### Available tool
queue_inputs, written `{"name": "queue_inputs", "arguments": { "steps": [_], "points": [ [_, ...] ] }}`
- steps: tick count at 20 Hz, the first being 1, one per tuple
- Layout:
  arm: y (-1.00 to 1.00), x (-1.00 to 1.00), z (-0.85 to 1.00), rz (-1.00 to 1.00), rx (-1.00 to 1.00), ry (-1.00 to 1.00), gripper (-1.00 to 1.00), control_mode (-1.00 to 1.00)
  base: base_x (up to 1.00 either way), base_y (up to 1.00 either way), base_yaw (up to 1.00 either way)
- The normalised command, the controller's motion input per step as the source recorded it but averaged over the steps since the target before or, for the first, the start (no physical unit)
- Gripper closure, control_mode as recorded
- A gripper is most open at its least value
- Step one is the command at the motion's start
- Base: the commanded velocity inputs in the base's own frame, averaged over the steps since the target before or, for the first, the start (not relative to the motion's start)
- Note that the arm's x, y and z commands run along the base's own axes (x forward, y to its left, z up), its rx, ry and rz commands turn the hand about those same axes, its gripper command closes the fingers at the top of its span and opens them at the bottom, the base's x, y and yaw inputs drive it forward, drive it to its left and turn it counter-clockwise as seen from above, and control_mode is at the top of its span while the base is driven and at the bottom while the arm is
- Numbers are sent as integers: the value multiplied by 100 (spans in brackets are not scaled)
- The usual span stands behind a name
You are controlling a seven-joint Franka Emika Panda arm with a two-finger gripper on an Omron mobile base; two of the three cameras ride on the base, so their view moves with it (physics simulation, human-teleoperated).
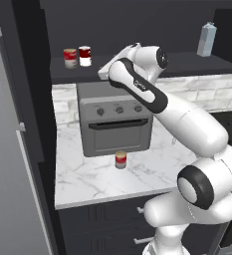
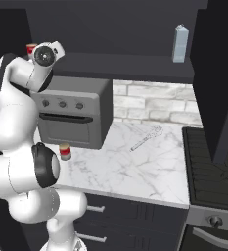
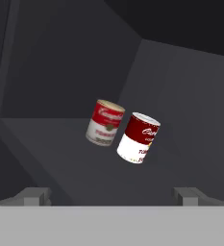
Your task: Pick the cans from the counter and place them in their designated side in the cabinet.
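Observation:
Two red-and-white cans stand side by side on the left end of the cabinet shelf (image 1: 187, 63): one (image 1: 70, 58) (image 3: 104, 123) with a greyish lower label, the other (image 1: 85, 56) (image 3: 138, 138) dark red over white. My gripper (image 3: 112, 194) is open and empty, fingers spread wide, a short way back from them at shelf height. A third can (image 1: 120, 159) (image 2: 64, 151), red with a tan-yellow band, stands upright on the marble counter (image 1: 87, 184) just in front of the toaster oven.
The grey toaster oven (image 1: 115, 119) (image 2: 74, 112) sits on the counter under the shelf. A pale carton (image 1: 206, 40) (image 2: 180, 43) stands at the shelf's right end. A thin utensil (image 2: 146, 138) lies on the counter. Fridge (image 1: 8, 149) at left, stove (image 2: 213, 162) at right.

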Motion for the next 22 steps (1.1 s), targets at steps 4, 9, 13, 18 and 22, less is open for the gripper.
{"name": "queue_inputs", "arguments": {
  "steps": [4,9,13,18,22],
  "points": [
    [-8,-71,4,1,0,0,-100,-100,0,0,0],
    [-3,-71,0,0,-1,0,-100,-100,0,0,0],
    [-2,-61,0,0,-3,5,-100,-100,0,0,0],
    [-4,-57,-8,0,-5,7,-100,-100,0,0,0],
    [0,-47,-17,0,-4,5,-100,-100,0,0,0]
  ]
}}
